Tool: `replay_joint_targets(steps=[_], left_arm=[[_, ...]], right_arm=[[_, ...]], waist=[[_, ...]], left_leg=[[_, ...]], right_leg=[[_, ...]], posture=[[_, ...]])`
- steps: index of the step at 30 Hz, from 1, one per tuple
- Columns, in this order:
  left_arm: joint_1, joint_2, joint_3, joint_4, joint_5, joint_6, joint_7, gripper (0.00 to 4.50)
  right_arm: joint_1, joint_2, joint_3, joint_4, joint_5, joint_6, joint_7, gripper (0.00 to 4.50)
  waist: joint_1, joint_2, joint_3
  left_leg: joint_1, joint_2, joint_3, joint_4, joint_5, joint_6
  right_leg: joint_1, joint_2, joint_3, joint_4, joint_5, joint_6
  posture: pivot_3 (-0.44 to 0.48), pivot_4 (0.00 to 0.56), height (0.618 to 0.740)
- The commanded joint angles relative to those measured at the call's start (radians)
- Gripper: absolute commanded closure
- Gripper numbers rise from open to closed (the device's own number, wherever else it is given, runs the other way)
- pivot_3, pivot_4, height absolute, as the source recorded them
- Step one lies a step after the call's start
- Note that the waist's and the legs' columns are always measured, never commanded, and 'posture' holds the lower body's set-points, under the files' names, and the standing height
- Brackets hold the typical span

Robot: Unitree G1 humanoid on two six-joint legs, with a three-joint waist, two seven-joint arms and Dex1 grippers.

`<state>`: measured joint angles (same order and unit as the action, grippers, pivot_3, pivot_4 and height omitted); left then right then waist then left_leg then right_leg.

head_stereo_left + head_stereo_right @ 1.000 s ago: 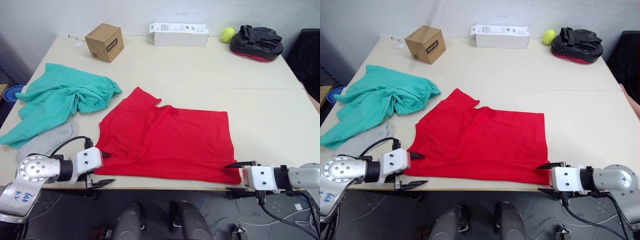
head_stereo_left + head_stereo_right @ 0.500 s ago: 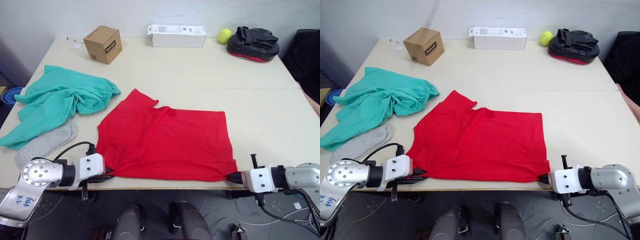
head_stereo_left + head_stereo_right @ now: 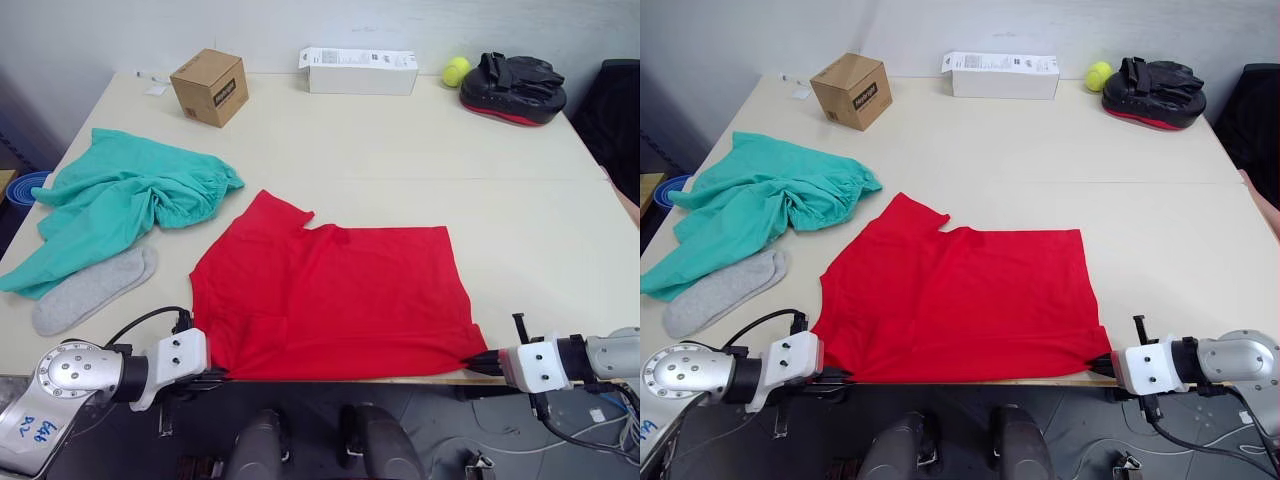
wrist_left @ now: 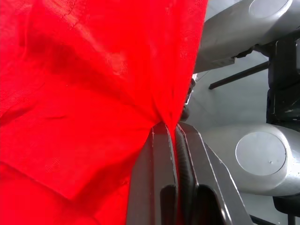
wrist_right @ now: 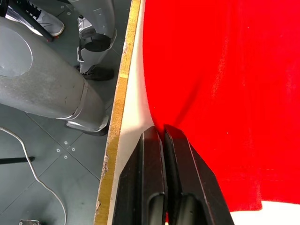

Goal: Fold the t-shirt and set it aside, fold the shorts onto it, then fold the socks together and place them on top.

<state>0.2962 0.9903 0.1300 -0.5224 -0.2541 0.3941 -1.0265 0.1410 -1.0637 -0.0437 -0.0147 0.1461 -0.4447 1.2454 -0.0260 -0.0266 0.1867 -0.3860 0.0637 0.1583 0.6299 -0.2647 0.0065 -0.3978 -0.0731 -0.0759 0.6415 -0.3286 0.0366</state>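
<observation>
Silver-grey rounded arms, white wrist blocks, black cables, and narrow black fingers (image 5: 152, 187).

head stereo: forward-down over table (image 3: 520, 200); wrist cams: close along tools, share t-shirt (image 3: 340, 300) hem

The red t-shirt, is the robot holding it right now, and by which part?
Yes. Both hands pinch the t-shirt at its near edge: the left hand at the near left corner, the right hand at the near right corner.

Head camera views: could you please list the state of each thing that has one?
t-shirt: spread flat, near corners pinched.
left pincer: shut on the t-shirt.
right pincer: shut on the t-shirt.
shorts: crumpled, unfolded.
socks: lying flat, unfolded.
cardboard box: closed.
</observation>
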Motion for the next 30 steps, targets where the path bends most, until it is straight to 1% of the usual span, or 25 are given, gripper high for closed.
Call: replay_joint_targets(steps=[1,3,5,7,9,10,11,12,14,15,16,17,19,21,22,23,24,25,26,30], left_arm=[[0.011,-0.013,0.004,0.024,0.012,0.022,0.029,4.50],[0.009,-0.020,0.013,0.040,-0.009,0.033,0.023,3.97],[0.015,-0.018,0.026,0.056,-0.035,0.038,0.001,3.46],[0.024,-0.016,0.066,0.068,-0.093,0.065,-0.030,2.84],[0.022,-0.005,0.134,0.068,-0.191,0.130,-0.075,2.26],[0.007,0.006,0.172,0.076,-0.242,0.171,-0.095,1.91],[-0.020,0.018,0.203,0.095,-0.285,0.211,-0.111,1.65],[-0.039,0.026,0.220,0.108,-0.310,0.237,-0.118,1.27],[-0.145,0.046,0.243,0.181,-0.371,0.319,-0.117,0.62],[-0.202,0.054,0.245,0.220,-0.398,0.358,-0.116,0.28],[-0.268,0.058,0.238,0.266,-0.417,0.392,-0.112,0.04],[-0.329,0.060,0.221,0.309,-0.425,0.421,-0.105,0.04],[-0.460,0.054,0.169,0.384,-0.420,0.485,-0.072,0.04],[-0.613,0.021,0.109,0.472,-0.412,0.559,-0.026,0.04],[-0.674,0.003,0.084,0.511,-0.403,0.585,-0.005,0.04],[-0.734,-0.020,0.060,0.553,-0.391,0.604,0.019,0.04],[-0.809,-0.059,0.032,0.620,-0.366,0.619,0.059,0.04],[-0.869,-0.089,0.006,0.676,-0.343,0.630,0.088,0.04],[-0.922,-0.116,-0.025,0.729,-0.312,0.623,0.106,0.04],[-1.082,-0.199,-0.113,0.942,-0.210,0.594,0.144,0.04]], right_arm=[[0.025,-0.021,0.006,-0.023,0.012,0.059,0.019,4.29],[0.040,-0.034,0.000,-0.050,0.038,0.103,0.036,3.80],[0.065,-0.050,-0.014,-0.081,0.067,0.131,0.057,3.20],[0.096,-0.075,-0.042,-0.136,0.136,0.188,0.088,2.52],[0.100,-0.099,-0.078,-0.199,0.240,0.308,0.112,1.85],[0.080,-0.109,-0.095,-0.229,0.306,0.395,0.113,1.48],[0.044,-0.116,-0.105,-0.248,0.363,0.480,0.107,1.21],[0.018,-0.117,-0.111,-0.261,0.396,0.539,0.103,0.80],[-0.107,-0.110,-0.096,-0.246,0.460,0.679,0.080,0.09],[-0.176,-0.102,-0.083,-0.227,0.485,0.746,0.069,0.00],[-0.257,-0.087,-0.064,-0.197,0.507,0.821,0.056,0.00],[-0.330,-0.068,-0.043,-0.163,0.519,0.888,0.043,0.00],[-0.480,-0.016,0.010,-0.079,0.509,1.002,0.010,0.00],[-0.624,0.058,0.060,0.029,0.464,1.094,-0.052,0.00],[-0.678,0.091,0.075,0.075,0.444,1.122,-0.079,0.00],[-0.730,0.126,0.087,0.122,0.425,1.150,-0.107,0.00],[-0.794,0.170,0.102,0.190,0.397,1.182,-0.151,0.00],[-0.843,0.205,0.111,0.246,0.371,1.199,-0.185,0.00],[-0.892,0.242,0.121,0.307,0.340,1.205,-0.226,0.00],[-1.040,0.359,0.139,0.537,0.215,1.202,-0.375,0.00]], waist=[[0.000,0.000,0.000],[0.001,0.000,0.000],[0.003,0.001,0.000],[0.004,0.001,0.000],[0.001,0.002,0.000],[-0.002,0.002,0.001],[-0.007,0.001,0.002],[-0.008,0.001,0.002],[-0.005,0.001,0.003],[-0.004,0.002,0.004],[-0.003,0.003,0.004],[-0.003,0.003,0.005],[-0.003,0.002,0.004],[-0.002,0.002,0.004],[-0.002,0.001,0.004],[-0.002,0.001,0.004],[-0.002,0.001,0.004],[-0.002,0.001,0.004],[-0.001,0.001,0.004],[-0.005,0.001,0.004]], left_leg=[[0.000,0.000,0.000,0.000,0.000,0.000],[0.000,0.000,-0.001,0.000,0.000,0.000],[0.000,0.000,-0.001,0.000,0.000,0.000],[0.000,0.000,-0.001,0.000,0.000,0.000],[0.000,0.000,-0.002,0.000,0.000,0.000],[0.000,0.000,-0.002,0.000,0.000,0.000],[0.000,0.000,-0.002,0.001,0.001,0.000],[0.000,0.001,-0.002,0.001,0.001,0.000],[0.000,0.001,-0.002,0.001,0.002,0.000],[0.000,0.001,-0.002,0.002,0.003,0.000],[-0.001,0.001,-0.002,0.002,0.004,-0.001],[-0.002,0.000,-0.002,0.002,0.004,-0.001],[-0.002,0.000,-0.002,0.002,0.005,-0.001],[-0.005,0.000,-0.001,0.001,0.005,0.000],[-0.006,-0.001,-0.001,0.001,0.005,0.000],[-0.008,-0.002,-0.001,0.001,0.005,0.000],[-0.011,-0.002,0.000,0.001,0.008,0.003],[-0.014,-0.003,0.000,0.003,0.012,-0.001],[-0.018,-0.003,0.000,0.005,0.012,-0.002],[-0.029,-0.001,0.004,0.011,0.014,-0.003]], right_leg=[[0.000,0.000,0.000,0.000,0.000,0.000],[0.000,0.000,0.000,0.000,-0.001,-0.001],[0.000,0.000,0.000,0.000,-0.001,-0.002],[0.001,0.000,-0.001,0.001,-0.001,-0.002],[0.000,0.000,-0.001,0.001,-0.001,-0.002],[0.000,0.000,-0.001,0.001,-0.001,-0.002],[0.000,0.000,-0.001,0.002,-0.001,-0.001],[0.000,0.000,-0.001,0.003,-0.001,-0.001],[-0.001,0.000,-0.001,0.002,-0.001,-0.003],[-0.001,0.000,-0.001,0.002,-0.002,-0.005],[-0.001,0.000,-0.001,0.002,-0.002,-0.008],[-0.003,0.000,0.000,0.001,-0.005,-0.017],[-0.003,0.000,0.000,0.000,-0.005,-0.018],[-0.005,-0.001,0.000,0.001,-0.004,-0.017],[-0.007,-0.002,0.000,0.002,-0.003,-0.016],[-0.009,-0.003,0.000,0.005,0.004,-0.001],[-0.013,-0.003,0.000,0.006,0.006,0.001],[-0.018,-0.003,-0.001,0.010,0.006,0.002],[-0.021,-0.003,-0.001,0.013,0.006,0.002],[-0.033,0.000,0.000,0.019,0.005,0.003]], posture=[[0.000,0.150,0.740],[0.000,0.150,0.740],[0.000,0.150,0.740],[0.000,0.150,0.740],[0.000,0.150,0.740],[0.000,0.150,0.740],[0.000,0.150,0.740],[0.000,0.150,0.740],[0.000,0.150,0.740],[0.000,0.150,0.740],[0.000,0.150,0.740],[0.000,0.150,0.740],[0.000,0.150,0.740],[0.000,0.150,0.740],[0.000,0.150,0.740],[0.000,0.150,0.740],[0.000,0.150,0.740],[0.000,0.150,0.740],[0.000,0.150,0.740],[0.000,0.150,0.740]])
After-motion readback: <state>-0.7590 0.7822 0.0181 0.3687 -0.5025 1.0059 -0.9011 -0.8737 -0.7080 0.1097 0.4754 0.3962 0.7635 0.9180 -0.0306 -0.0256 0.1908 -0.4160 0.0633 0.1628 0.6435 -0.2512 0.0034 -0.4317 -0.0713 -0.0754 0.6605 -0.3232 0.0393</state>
